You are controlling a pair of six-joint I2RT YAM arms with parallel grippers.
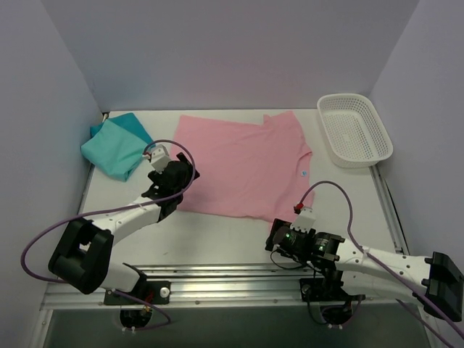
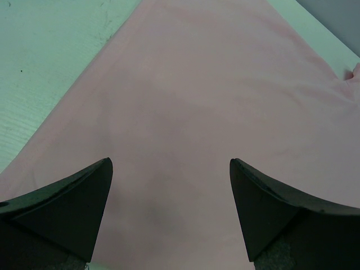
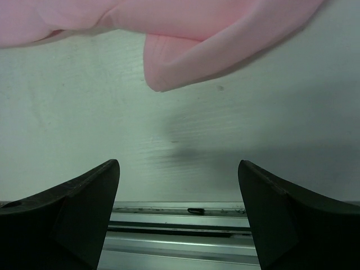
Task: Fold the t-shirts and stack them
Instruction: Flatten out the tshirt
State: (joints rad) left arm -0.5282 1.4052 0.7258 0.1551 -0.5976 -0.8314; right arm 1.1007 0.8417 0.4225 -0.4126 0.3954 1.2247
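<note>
Light pink cloth t-shirt [image 1: 243,163] lay flat on the worktop [image 1: 217,243], teal cloth t-shirt [image 1: 116,147] in the far-left corner. Left jaws gaped over the pink shirt's left edge, right jaws over bare worktop by its near corner.
</note>
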